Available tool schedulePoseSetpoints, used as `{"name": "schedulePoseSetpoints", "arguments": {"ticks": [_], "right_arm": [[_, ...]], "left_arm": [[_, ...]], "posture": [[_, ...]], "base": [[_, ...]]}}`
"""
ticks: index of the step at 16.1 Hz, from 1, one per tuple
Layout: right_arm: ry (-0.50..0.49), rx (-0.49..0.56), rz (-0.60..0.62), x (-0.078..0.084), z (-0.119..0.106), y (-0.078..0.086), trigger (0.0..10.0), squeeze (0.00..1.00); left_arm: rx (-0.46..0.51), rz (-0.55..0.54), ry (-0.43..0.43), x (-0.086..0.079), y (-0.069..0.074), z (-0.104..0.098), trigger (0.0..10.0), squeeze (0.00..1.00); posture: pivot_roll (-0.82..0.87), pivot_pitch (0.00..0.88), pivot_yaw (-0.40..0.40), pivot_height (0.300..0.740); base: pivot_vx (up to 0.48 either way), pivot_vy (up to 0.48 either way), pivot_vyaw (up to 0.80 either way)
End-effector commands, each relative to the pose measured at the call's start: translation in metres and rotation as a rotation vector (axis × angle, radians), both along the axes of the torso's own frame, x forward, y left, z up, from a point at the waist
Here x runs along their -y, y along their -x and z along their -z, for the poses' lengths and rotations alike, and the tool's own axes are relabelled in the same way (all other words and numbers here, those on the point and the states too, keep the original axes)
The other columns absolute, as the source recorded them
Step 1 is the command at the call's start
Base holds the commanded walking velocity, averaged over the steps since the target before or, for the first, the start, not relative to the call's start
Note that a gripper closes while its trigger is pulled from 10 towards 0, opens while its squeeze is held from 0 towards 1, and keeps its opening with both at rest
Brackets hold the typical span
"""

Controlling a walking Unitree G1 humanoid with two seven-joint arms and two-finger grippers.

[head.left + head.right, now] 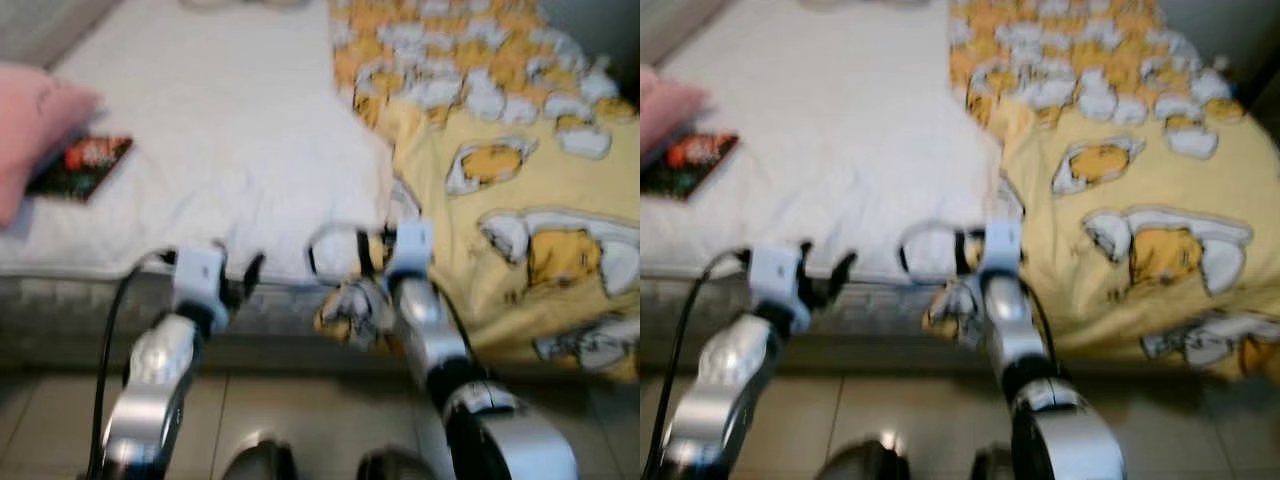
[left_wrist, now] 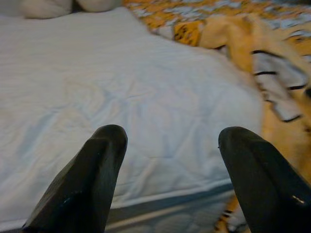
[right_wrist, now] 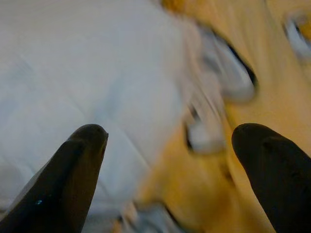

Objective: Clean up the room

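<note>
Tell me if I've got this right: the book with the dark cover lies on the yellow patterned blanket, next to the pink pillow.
Not quite. The book lies on the white sheet, not the yellow blanket, as the left eye view shows. It is next to the pink pillow.

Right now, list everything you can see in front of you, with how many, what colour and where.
Bed sheet: one, white, covering the mattress ahead.
Blanket: one, yellow with a white and orange cartoon print, on the bed's right side, its corner hanging over the near edge.
Pillow: one, pink, far left on the bed.
Book: one, dark cover with red, beside the pillow.
Floor: pale tiles, below the bed.
Left gripper: open, at the bed's near edge.
Right gripper: open, by the blanket's edge.
</note>
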State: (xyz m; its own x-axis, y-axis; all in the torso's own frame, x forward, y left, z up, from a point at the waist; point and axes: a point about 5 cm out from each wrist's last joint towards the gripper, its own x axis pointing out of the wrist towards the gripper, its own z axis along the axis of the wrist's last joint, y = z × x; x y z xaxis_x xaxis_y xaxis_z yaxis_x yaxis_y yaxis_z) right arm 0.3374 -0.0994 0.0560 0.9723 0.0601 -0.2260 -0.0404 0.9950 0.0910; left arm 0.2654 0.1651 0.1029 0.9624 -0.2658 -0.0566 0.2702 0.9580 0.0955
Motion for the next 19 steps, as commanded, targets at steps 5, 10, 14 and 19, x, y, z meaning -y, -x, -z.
{"name": "schedulePoseSetpoints", "arguments": {"ticks": [5,10,14,19], "right_arm": [[0.064,-0.045,0.082,0.014,-0.002,-0.008,10.0,0.00],[0.063,-0.035,0.111,0.017,0.000,-0.005,10.0,0.00],[0.051,-0.059,0.110,0.015,0.006,-0.002,10.0,0.00],[0.047,-0.069,0.098,0.014,0.005,-0.004,10.0,0.00]], "left_arm": [[0.001,0.000,-0.055,-0.014,0.011,-0.006,10.0,0.00],[0.048,0.091,-0.047,-0.001,0.009,-0.016,10.0,0.00],[0.049,0.117,-0.041,0.005,0.005,-0.017,10.0,0.00],[0.040,0.064,-0.059,0.000,0.004,-0.015,10.0,0.00]], "posture": [[0.17,0.148,0.013,0.710],[0.16,0.114,0.011,0.710],[0.14,0.117,0.017,0.706],[0.15,0.132,0.010,0.706]], "base": [[0.000,0.000,0.00],[0.353,0.000,0.00],[0.454,0.000,-0.59],[0.092,0.000,0.00]]}}
